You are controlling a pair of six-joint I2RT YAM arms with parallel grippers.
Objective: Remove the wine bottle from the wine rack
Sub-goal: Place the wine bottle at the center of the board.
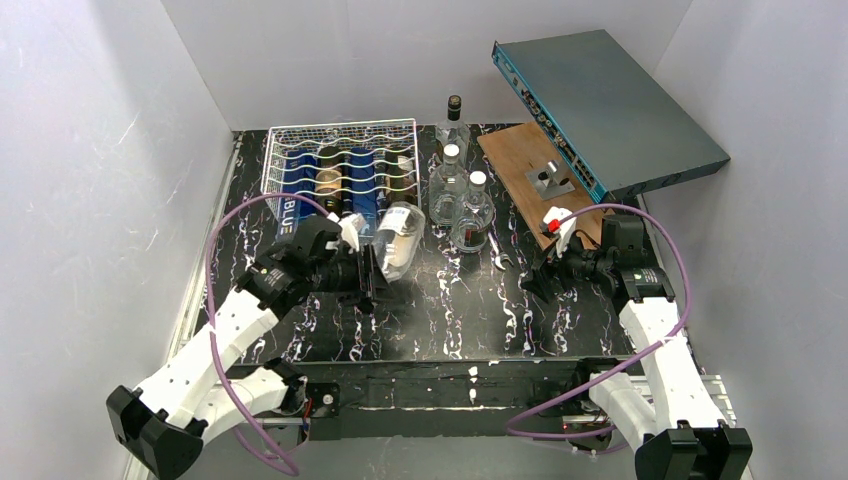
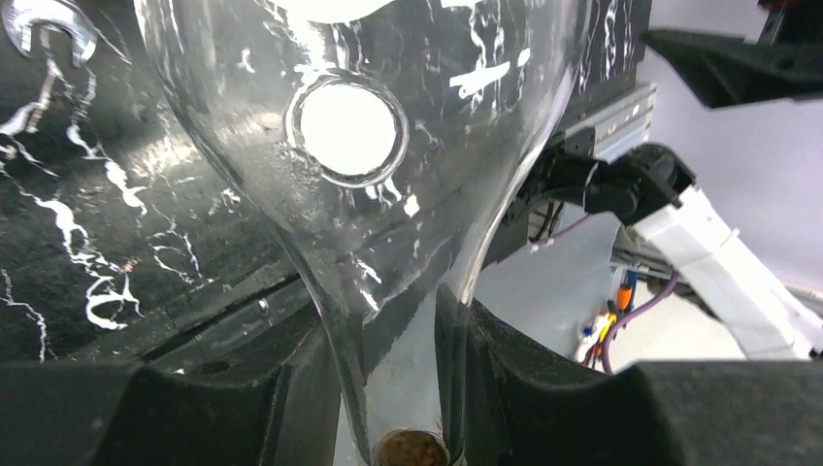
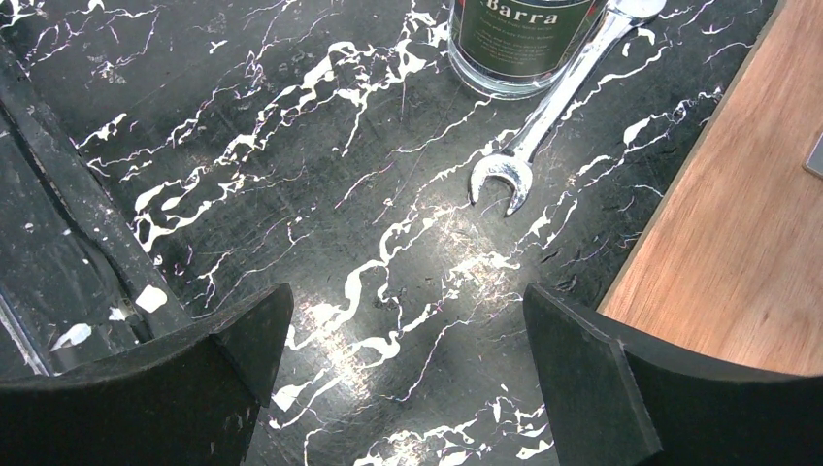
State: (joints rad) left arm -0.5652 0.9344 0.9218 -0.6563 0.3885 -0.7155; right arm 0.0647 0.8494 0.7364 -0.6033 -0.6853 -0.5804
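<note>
**Bottle out of the rack, neck in the left jaws**

Your left jaws are closed almost fully around the neck of the clear wine bottle (image 1: 398, 243), with a finger on each side of the glass. In the left wrist view the cork (image 2: 412, 449) sits at the bottom edge, between the two fingers. The bottle lies straight ahead of those jaws, so its long axis carries on along the line of the left arm. The neck points back toward you and the round base (image 2: 349, 131) points away, up and to the right in the overhead view.

The bottle is outside the wine rack (image 1: 345, 126), just off its near right corner, over the black marbled table (image 1: 470, 310). You cannot tell from these views whether the base rests on the table or hangs above it. Two dark bottles and some blue boxes lie in the rack's wavy rows behind it. A group of upright bottles (image 1: 450, 180) stands just beyond and to the right of the base, so a swing that way looks risky.

Your right jaws are spread wide and hold nothing. They hover above bare table well to the right, near a wrench (image 3: 543, 126) and the edge of a wooden board (image 3: 738, 243). The left arm is the one on the bottle, so setting it down looks like its job.
</note>
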